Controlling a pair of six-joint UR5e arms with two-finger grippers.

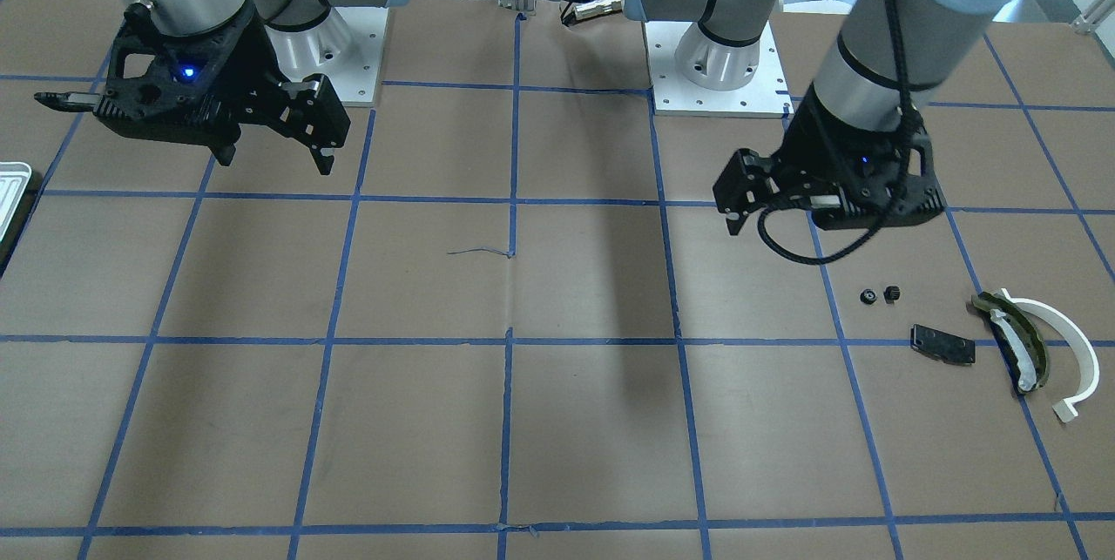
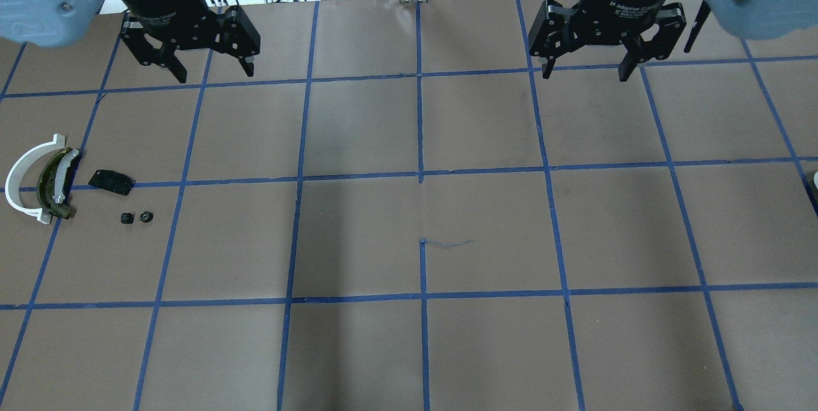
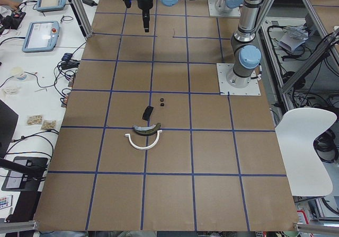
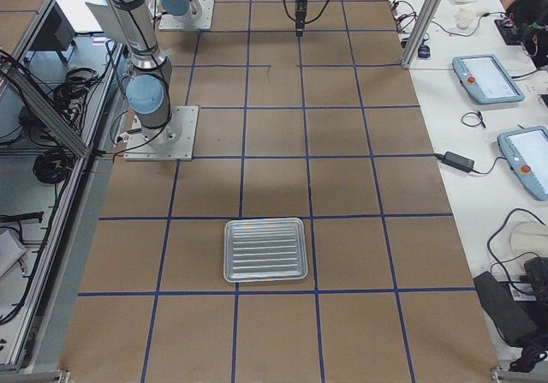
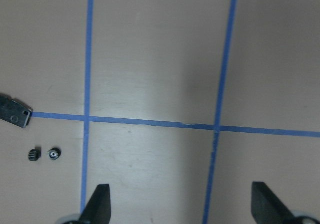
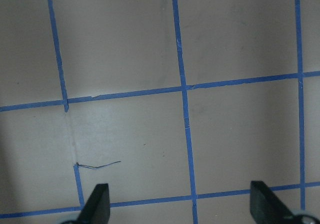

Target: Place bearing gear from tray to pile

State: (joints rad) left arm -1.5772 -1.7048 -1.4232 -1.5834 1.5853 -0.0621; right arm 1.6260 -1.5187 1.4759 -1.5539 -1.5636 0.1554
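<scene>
1. Overhead exterior view: the bearing gear [image 2: 146, 217] lies on the surface [image 2: 486, 123] as two tiny black pieces, side by side and not touching. It sits just beside the black plate [image 1: 942, 344] of the pile [image 2: 111, 181]. It is not in the tray [image 4: 265, 250], which looks bare in the exterior right view and is well apart, at the other end.
2. Left gripper [image 2: 216, 75]: jaws spread wide with nothing between them, hovering well clear of the gear. Right gripper [image 2: 583, 72]: jaws likewise spread and empty, over bare surface.
3. Judgement: the delivery looks done. The main risk now is disturbing the gear, not missing a pick.
4. Risk: a black cable loop [image 1: 797, 259] hangs below the left wrist. If that arm dips low over the pile, the loop could drag the pieces off.
5. Risk: the pieces are round and likely light. A nudge could roll the ring-like one away from the pile.
6. Risk on any re-grasp: the pieces are tiny against such wide jaws, so a pinch might squirt one out sideways. They also lie close together, so one finger may knock the neighbour.
7. Rest of the pile: a white half-ring arc [image 2: 9, 182] with an olive curved strip [image 2: 45, 190] nested along its inner side. I cannot tell for certain whether they touch.
8. Surface: brown paper under a blue tape grid [image 2: 420, 130], with a loose thread [image 2: 447, 244] near the centre.
9. Room: a side bench with teach pendants [image 4: 488, 79] and cables, and a white chair [image 3: 304, 141] behind the robot bases.
</scene>
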